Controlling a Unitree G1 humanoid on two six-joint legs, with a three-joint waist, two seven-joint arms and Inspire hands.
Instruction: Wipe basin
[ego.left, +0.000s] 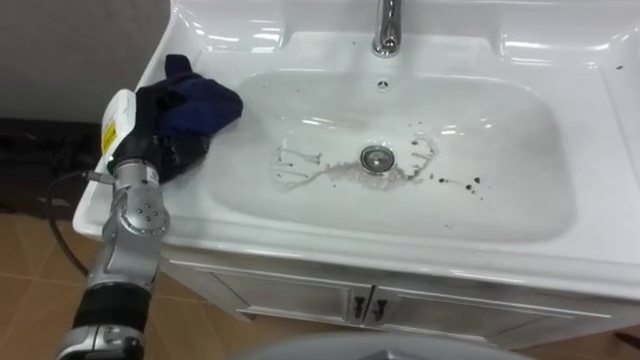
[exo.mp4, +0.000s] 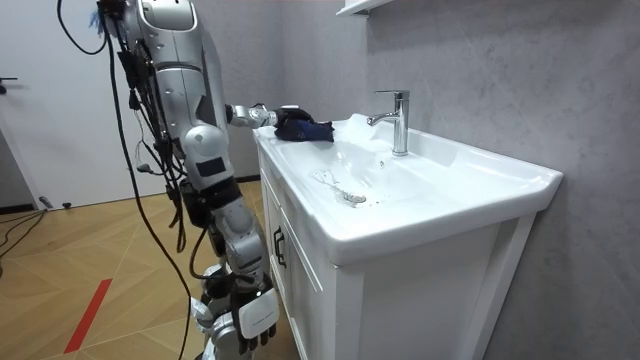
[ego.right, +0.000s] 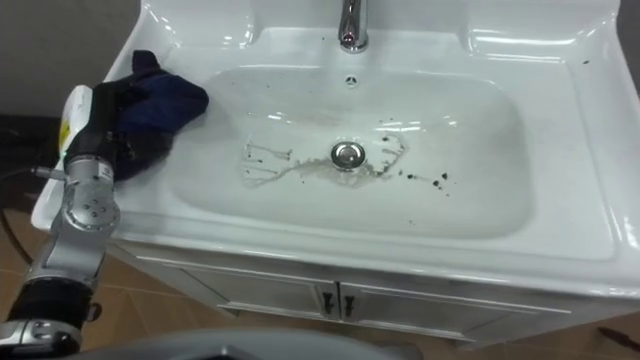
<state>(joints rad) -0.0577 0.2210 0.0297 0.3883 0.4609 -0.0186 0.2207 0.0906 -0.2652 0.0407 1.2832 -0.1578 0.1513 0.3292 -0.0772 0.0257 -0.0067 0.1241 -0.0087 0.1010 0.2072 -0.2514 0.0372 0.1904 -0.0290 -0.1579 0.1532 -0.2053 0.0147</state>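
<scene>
**Left hand and cloth at the basin's left rim**

Fingers of the left hand (ego.left: 163, 148) sunk into a bunched dark blue cloth (ego.left: 203, 100), dark against dark; impossible to tell how far curled, or whether gripping at all. Cloth heaped on the left rim of the white basin (ego.left: 500, 130), spilling a little down the inner slope, well apart from the drain (ego.left: 376, 157). Behind the hand, silver wrist and forearm rising from the lower left across the counter's front corner.

Round the drain, a grey smeared residue (ego.left: 310, 172) trailing toward the left. Dark specks (ego.left: 455, 182) scattered to the drain's right. Bare porcelain between cloth and residue, no contact. Chrome faucet (ego.left: 386, 25) upright at the middle of the back rim, overflow hole (ego.left: 382, 85) just below it. Under the counter, cabinet doors (ego.left: 290, 295) with two small dark handles side by side.

From the room view: robot upright at the vanity's front, on the room view's left, left arm held out level to the cloth at the counter's far end. Right hand (exo.mp4: 250, 322) low beside the leg, fingers hanging loose, holding nothing. Wooden floor (exo.mp4: 60, 260) with a red strip (exo.mp4: 88, 315), a shelf edge (exo.mp4: 362, 7) above the faucet. Specks and smear plain in the eye views, reduced to a faint mark by the drain in the room view.
</scene>
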